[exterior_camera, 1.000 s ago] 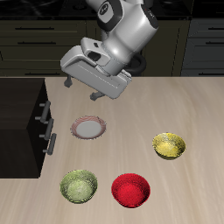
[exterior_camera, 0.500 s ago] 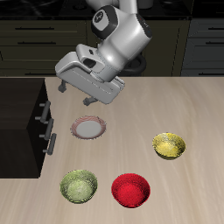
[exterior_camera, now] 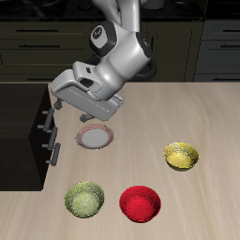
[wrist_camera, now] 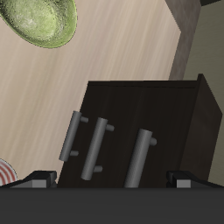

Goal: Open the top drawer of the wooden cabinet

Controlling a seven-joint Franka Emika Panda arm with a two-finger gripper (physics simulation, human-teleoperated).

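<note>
The wooden cabinet (exterior_camera: 21, 131) stands at the table's side, near-black, with short grey bar handles on its front. All drawers look shut. My gripper (exterior_camera: 73, 111) is open and empty, hanging just above and in front of the cabinet's front upper edge, close to the handles (exterior_camera: 45, 120) but not touching them. In the wrist view the cabinet (wrist_camera: 166, 109) fills the middle with three grey handles in a row. The nearest and largest bar (wrist_camera: 140, 157) belongs to the top drawer. It lies between my two fingertips (wrist_camera: 39, 179), apart from both.
A pink-rimmed plate (exterior_camera: 96, 138) lies just under the arm, beside the cabinet. A green bowl (exterior_camera: 84, 199), a red bowl (exterior_camera: 140, 202) and a yellow bowl (exterior_camera: 181, 156) stand nearer the table's front edge. Dark kitchen units run behind.
The arm has swung toward the cabinet and dropped lower, bringing the open gripper from over the plate to the cabinet's front edge. The drawers have not moved.
</note>
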